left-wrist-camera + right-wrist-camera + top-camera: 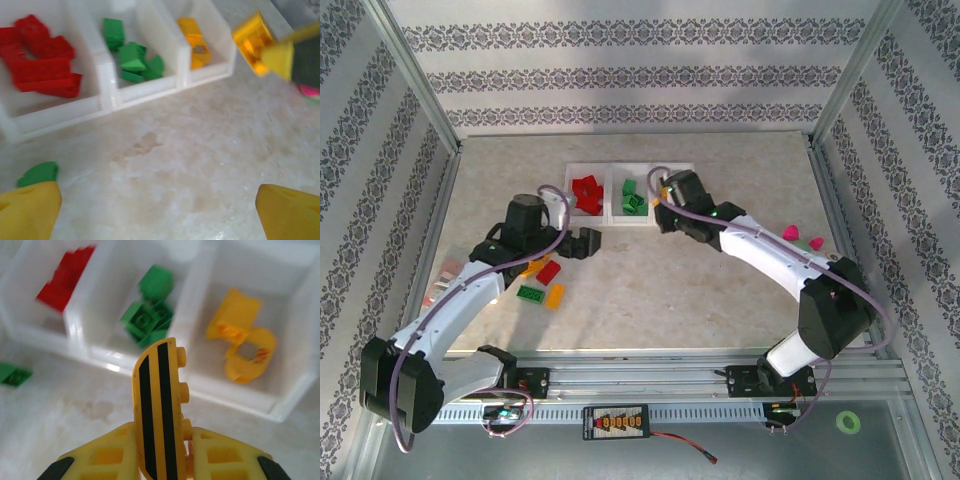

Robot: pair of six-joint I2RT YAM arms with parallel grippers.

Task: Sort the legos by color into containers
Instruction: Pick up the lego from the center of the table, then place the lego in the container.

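The right end effector [164, 445] is clenched on a yellow black-striped lego [159, 400], which stands upright at lower centre of the right wrist view, just below the containers [195, 387]. Across the top of that frame the row holds red legos [62, 282] at left, green legos [150, 315] in the middle and orange-yellow legos [240, 340] at right. The left end effector [582, 242] is released, jaws wide, over the counter [670, 290]. Loose legos [549, 272] lie lower left of centre in the top view
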